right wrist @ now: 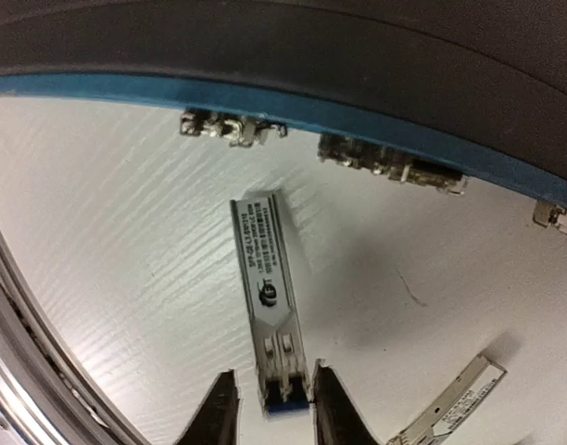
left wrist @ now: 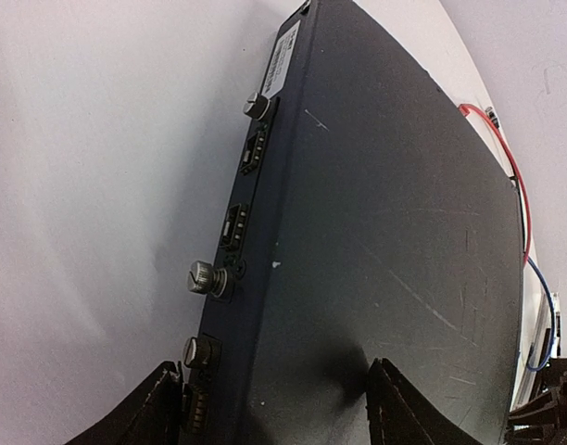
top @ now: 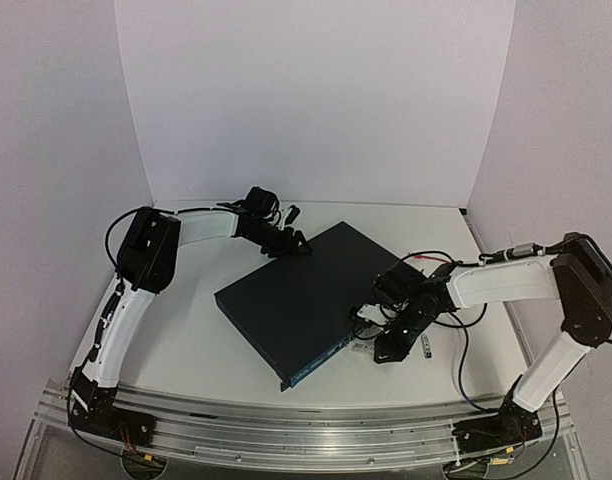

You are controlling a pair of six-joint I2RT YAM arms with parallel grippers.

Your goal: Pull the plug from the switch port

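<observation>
Right gripper (right wrist: 274, 382): jaws opening around blue tail of plug (right wrist: 265, 278). Plug fully out of port, nose toward switch face, bare table (top: 206, 350) showing between them. Second loose module (right wrist: 455, 403) on table just beside. Further modules (right wrist: 233, 128) seated along blue-edged front of switch (top: 296, 290), flat at mid-table. Far edge: left gripper (left wrist: 276, 375) spread wide, straddling switch corner, gripping nothing; contact unclear. Judged: extraction done; only retreat remains.
</observation>
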